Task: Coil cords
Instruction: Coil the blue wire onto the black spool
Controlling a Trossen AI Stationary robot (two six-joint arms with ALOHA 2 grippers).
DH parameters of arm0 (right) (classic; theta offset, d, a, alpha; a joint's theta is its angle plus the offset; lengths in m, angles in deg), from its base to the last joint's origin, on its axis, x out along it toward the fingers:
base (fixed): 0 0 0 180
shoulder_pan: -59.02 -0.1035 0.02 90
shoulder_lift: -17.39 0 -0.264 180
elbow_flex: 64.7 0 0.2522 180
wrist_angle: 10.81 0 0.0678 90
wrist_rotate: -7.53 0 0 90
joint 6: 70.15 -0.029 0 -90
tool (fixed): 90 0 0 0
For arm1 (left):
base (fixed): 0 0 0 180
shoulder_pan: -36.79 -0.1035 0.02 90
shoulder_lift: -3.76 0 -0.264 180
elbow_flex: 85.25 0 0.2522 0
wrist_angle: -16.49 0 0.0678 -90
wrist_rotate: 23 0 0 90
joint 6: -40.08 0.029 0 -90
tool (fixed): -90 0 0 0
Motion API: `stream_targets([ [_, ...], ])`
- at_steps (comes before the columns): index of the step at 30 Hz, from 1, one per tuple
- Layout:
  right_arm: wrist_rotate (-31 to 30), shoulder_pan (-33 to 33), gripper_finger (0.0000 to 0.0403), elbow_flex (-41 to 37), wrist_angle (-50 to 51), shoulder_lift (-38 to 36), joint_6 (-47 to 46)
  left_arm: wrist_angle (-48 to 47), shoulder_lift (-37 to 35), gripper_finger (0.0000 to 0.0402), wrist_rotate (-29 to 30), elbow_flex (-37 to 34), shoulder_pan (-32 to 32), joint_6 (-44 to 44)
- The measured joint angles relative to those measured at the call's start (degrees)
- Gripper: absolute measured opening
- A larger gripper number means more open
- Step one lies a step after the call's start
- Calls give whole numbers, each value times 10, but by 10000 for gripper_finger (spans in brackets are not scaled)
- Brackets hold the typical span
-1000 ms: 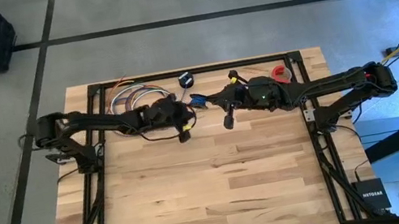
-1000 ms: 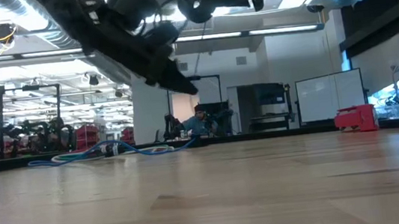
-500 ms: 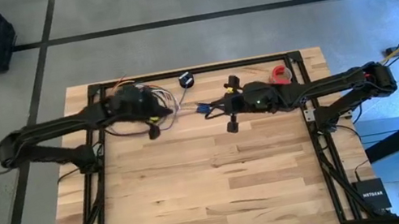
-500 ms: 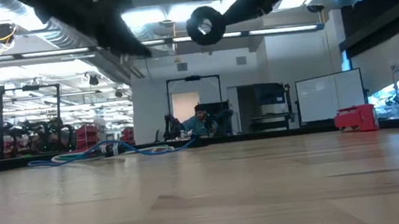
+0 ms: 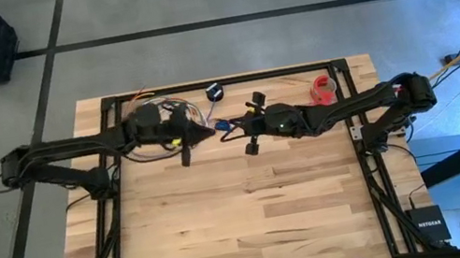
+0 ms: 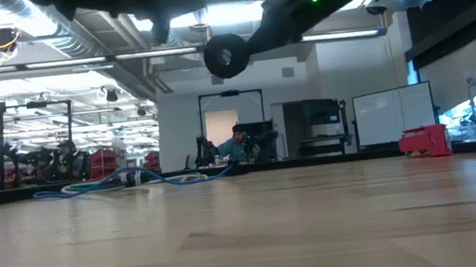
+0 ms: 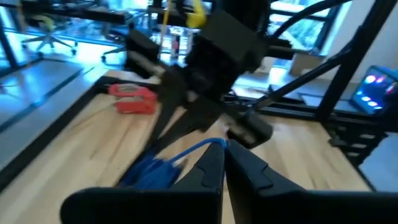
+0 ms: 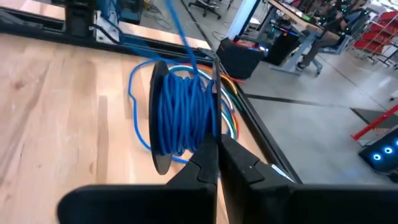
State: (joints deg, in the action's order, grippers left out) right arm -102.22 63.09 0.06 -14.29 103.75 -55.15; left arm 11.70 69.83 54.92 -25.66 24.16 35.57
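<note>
Winding step, near the worktop's far edge: the left gripper [image 5: 208, 131], pinched shut on the blue cord [image 8: 183, 109], and right gripper, pinched shut on the rim of its black spool, meet above it; next, another turn, I judge

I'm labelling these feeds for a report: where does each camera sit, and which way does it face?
High view: above the table, looking straight down; both arms, red tape roll.
Low view: at tabletop height, looking level into the room; arms overhead, cord lying far back.
Left wrist view: on the left arm, looking past the shut left claw at the right arm and the blue cord.
Right wrist view: on the right arm, looking past the shut right claw at the cord wound in loops.
Shared: both wrist views show the blue cord; the high and left wrist views share the tape roll.
</note>
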Motion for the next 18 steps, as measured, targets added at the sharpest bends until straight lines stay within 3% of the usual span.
stream_targets([
  [11,0,0,5,0,-43,10,-13,210,146,1,2,0,47,-69],
  [18,-6,1,5,-2,-54,10,-31,254,200,1,46,1,47,-63],
])
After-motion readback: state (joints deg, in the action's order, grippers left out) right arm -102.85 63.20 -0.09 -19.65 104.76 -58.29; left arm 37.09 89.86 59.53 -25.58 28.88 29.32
